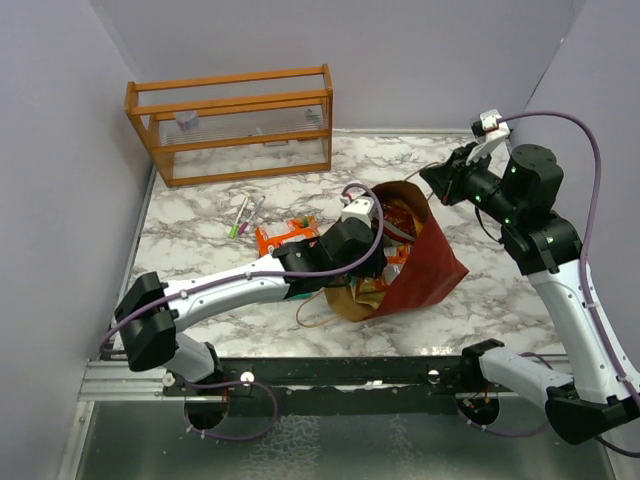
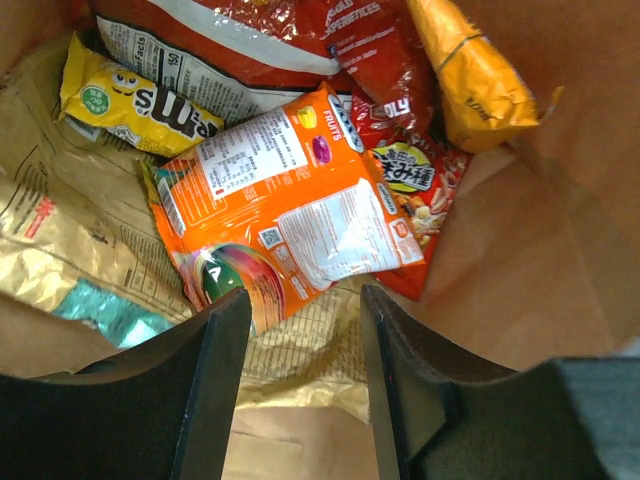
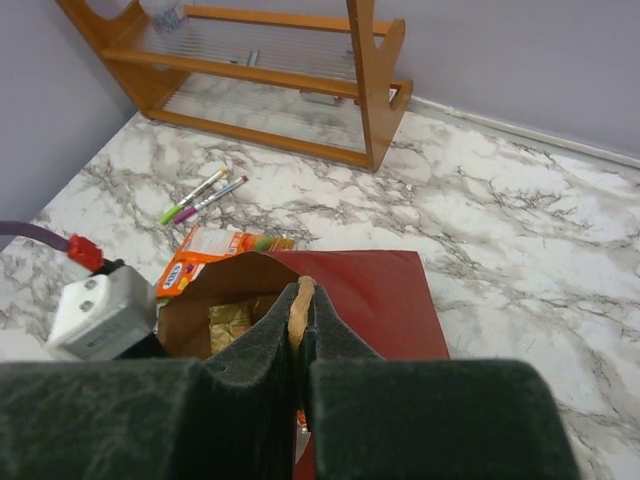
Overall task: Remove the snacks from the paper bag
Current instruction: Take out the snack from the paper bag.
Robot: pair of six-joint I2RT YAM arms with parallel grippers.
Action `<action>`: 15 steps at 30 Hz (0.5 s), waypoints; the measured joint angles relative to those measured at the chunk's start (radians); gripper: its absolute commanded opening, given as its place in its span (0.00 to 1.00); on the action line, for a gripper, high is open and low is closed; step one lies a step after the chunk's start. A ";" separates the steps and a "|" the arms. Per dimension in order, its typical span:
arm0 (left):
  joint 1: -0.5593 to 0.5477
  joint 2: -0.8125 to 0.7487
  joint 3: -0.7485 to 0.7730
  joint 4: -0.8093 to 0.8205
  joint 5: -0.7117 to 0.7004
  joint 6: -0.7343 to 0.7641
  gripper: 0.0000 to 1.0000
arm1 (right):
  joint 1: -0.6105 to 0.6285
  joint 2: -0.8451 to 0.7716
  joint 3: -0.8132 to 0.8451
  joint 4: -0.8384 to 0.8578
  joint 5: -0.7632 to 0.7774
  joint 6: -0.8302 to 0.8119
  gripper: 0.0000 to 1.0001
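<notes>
The paper bag (image 1: 432, 262) lies on its side on the marble table (image 1: 520, 290), right of centre in the overhead view. It is dark red outside and brown inside, with its mouth facing about 10 o'clock. The right gripper (image 3: 300, 300) is pinched tight on the thin paper handle at the bag's 1 o'clock edge, holding the mouth up. The left gripper (image 2: 305, 335) is inside the bag, its jaws parted to a middling width with nothing between them. Straight ahead of it, at 12 o'clock in the wrist view, an orange fruit-sweet packet (image 2: 290, 200) lies flat with its printed back up. The packet's lower corner sits right by the finger (image 2: 215, 390) on the left of that view and may be brushing it, though contact cannot be made out. Around this packet are a yellow packet (image 2: 130, 100) at 10 o'clock, a red-and-white packet (image 2: 220, 35) at 12, an orange-yellow packet (image 2: 470, 75) at 1, and a red peanut packet (image 2: 420, 195) at 3, partly tucked under it. A gold packet (image 2: 60, 220) lies at 9 o'clock, with a bit of teal wrapper (image 2: 100, 308) at 8. Outside the bag, a loose orange packet (image 1: 283, 236) lies flat on the table at 9 o'clock from the bag's mouth, just beside the left arm. The pink and green pens (image 1: 243, 215) lie near it at 10 o'clock. The orange wooden rack (image 1: 235, 120) stands at the far edge, at 11 o'clock from the bag.
</notes>
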 measured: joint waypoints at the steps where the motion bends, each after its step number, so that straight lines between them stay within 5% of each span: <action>1: 0.000 0.021 0.005 0.008 0.000 0.018 0.58 | 0.000 -0.002 0.000 -0.003 0.000 0.002 0.02; 5: 0.002 0.087 0.008 0.040 0.001 0.078 0.72 | 0.000 -0.006 0.000 -0.009 0.000 0.003 0.02; 15: 0.026 0.254 0.011 0.120 0.004 0.197 0.87 | 0.000 -0.006 0.000 -0.010 0.000 0.003 0.02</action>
